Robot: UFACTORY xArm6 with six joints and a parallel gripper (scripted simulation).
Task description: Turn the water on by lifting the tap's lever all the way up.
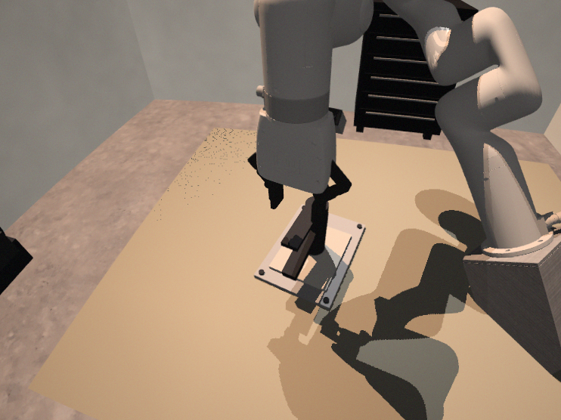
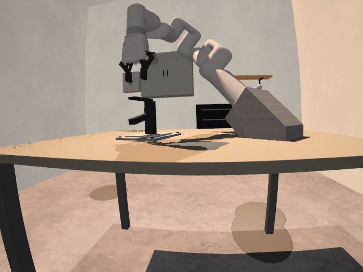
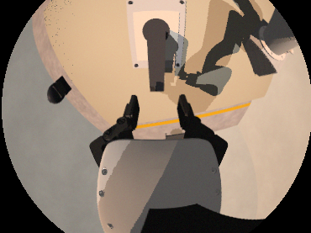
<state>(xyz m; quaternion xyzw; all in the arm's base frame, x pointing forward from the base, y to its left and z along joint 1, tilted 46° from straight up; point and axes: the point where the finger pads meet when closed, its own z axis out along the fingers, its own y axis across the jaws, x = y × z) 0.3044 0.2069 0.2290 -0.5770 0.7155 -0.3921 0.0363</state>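
Observation:
The dark tap (image 2: 150,114) stands on a pale base plate (image 1: 311,261) in the middle of the table. Its lever (image 2: 139,98) lies level on top, pointing left in the exterior view; the spout (image 2: 137,119) juts out below it. In the wrist view the lever (image 3: 156,54) is a dark bar above the fingertips. My gripper (image 2: 135,72) hangs well above the lever's free end, fingers pointing down, open and empty. It also shows in the top view (image 1: 304,196) and in the wrist view (image 3: 158,107).
The arm's grey pedestal (image 2: 263,116) stands at the table's right. A dark chest of drawers (image 1: 402,78) stands behind the table. A grey wall cabinet (image 2: 166,73) hangs behind the tap. The table edge shows in the wrist view (image 3: 221,113).

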